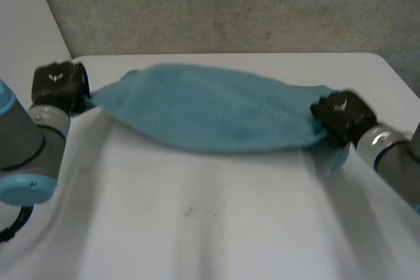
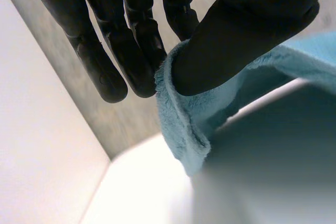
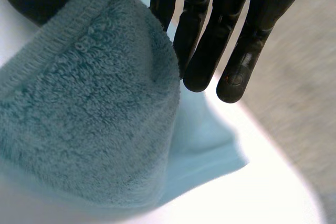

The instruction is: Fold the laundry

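Head view: a teal towel (image 1: 210,113) hangs stretched between the two hands over the far half of the white table (image 1: 197,221). The left hand (image 1: 59,83) is at the towel's left end and the right hand (image 1: 341,117) at its right end. Here the hands show their backs, and the fingers are hidden behind them and the cloth. A short flap of towel droops below the right hand. I cannot tell whether the sagging lower edge touches the table. The left arm (image 1: 26,142) and the right arm (image 1: 394,155) are both cut off by the frame. A grey wall (image 1: 230,4) stands behind the table.

Left wrist view: the left hand (image 2: 247,30) pinches a hemmed end of the towel (image 2: 184,124). The thumb lies on one face of the cloth and the straight fingers (image 2: 105,61) reach past the other. Beyond the thumb the cloth runs out of frame.

Right wrist view: the right hand (image 3: 210,40) grasps the towel (image 3: 94,124) at its hem. The thumb is mostly hidden behind the thick looped cloth, and the straight fingers (image 3: 239,72) lie along the far side. A thinner, paler layer of towel shows beneath the fold, over the table (image 3: 273,192).
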{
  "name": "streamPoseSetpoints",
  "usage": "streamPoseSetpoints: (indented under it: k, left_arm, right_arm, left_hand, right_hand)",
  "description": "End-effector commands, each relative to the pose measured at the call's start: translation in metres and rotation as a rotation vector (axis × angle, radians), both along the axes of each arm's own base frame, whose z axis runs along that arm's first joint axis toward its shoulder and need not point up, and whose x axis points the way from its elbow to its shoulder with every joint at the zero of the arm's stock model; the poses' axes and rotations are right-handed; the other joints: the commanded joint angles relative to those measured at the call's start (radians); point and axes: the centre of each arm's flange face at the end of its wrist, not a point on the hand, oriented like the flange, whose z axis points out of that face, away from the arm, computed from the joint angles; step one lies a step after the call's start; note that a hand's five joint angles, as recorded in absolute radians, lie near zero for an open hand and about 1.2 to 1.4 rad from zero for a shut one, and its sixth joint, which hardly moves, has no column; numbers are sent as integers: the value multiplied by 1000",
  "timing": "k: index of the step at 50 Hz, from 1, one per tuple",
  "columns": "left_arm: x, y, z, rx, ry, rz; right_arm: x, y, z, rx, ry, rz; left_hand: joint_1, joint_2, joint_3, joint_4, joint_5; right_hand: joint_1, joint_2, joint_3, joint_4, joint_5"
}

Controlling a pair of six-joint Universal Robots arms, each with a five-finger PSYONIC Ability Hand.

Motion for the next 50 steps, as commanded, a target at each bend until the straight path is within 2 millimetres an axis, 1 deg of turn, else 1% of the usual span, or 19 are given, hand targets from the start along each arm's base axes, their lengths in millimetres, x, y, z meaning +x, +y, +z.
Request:
streamPoseSetpoints:
  k: [1,3,5,10,16,28,31,32,33,36,38,39,41,42,44,46,47,49,50]
  left_arm:
    - [17,3,-14,48,-9,42]
    - [18,3,-11,40,-7,47]
    - [19,4,-7,30,-5,48]
    - [18,4,-5,24,-4,47]
    - [19,6,-1,15,-1,47]
    - [24,6,-4,28,-5,61]
    - [26,5,-3,24,-4,67]
    - [27,6,-1,25,-6,68]
    - [27,6,-1,25,-6,68]
    - [29,9,8,10,-3,75]
    - [32,16,18,8,-8,76]
    - [32,16,18,8,-8,76]
    - [35,28,35,8,-9,69]
    - [35,28,35,8,-9,69]
    - [38,34,45,11,-10,64]
    - [42,50,61,24,-13,47]
    - [42,50,62,24,-13,47]
    - [44,59,68,35,-17,39]
    - [46,71,75,49,-21,28]
  right_arm:
    - [-17,4,-38,129,23,-52]
    - [-24,3,-39,147,5,-82]
    - [-31,5,-40,190,-69,-130]
    - [-41,6,-38,268,-235,-227]
    - [-65,2,-42,348,-402,-359]
    - [-82,7,-50,408,-460,-454]
    - [-86,8,-45,395,-477,-471]
    - [-88,8,-42,389,-488,-476]
    - [-92,7,-38,371,-492,-489]
    - [-95,5,-30,339,-493,-485]
    - [-98,2,-7,253,-476,-466]
    - [-98,2,-7,252,-476,-466]
    - [-99,5,18,155,-406,-424]
    - [-99,5,18,155,-406,-424]
    - [-97,16,39,99,-287,-374]
    - [-97,23,47,85,-213,-350]
    - [-97,23,47,85,-212,-350]
    - [-95,39,59,76,-53,-302]
    - [-95,39,59,76,-53,-302]
  left_hand:
    - [192,178,179,179,183]
    - [192,178,179,179,183]
    - [192,178,179,179,183]
    - [192,178,179,179,183]
    - [192,178,179,179,183]
    - [192,178,179,179,183]
    - [192,178,179,179,183]
    - [192,178,179,179,183]
    - [192,178,179,179,183]
    - [192,178,179,179,183]
    - [192,178,179,179,183]
    - [192,178,179,179,183]
    - [192,178,179,179,183]
    - [192,178,179,179,183]
    - [192,178,179,179,183]
    - [192,178,179,179,183]
    - [192,178,179,179,183]
    - [192,178,179,179,183]
    - [192,178,179,179,183]
  right_hand:
    - [216,9,4,2,29]
    - [154,-53,-58,-59,-32]
    - [-129,-336,-341,-343,-316]
    - [-207,-414,-419,-420,-393]
    - [-204,-411,-416,-417,-390]
    - [-169,-376,-381,-382,-355]
    - [-31,-238,-243,-244,-217]
    - [306,100,94,93,120]
    - [416,209,204,203,230]
    - [417,211,205,204,231]
    - [417,211,205,204,231]
    - [417,211,205,204,231]
    - [417,211,205,204,231]
    - [417,211,205,204,231]
    - [417,211,205,204,231]
    - [417,211,205,204,231]
    - [417,211,205,204,231]
    - [417,211,205,204,231]
    - [417,211,205,204,231]
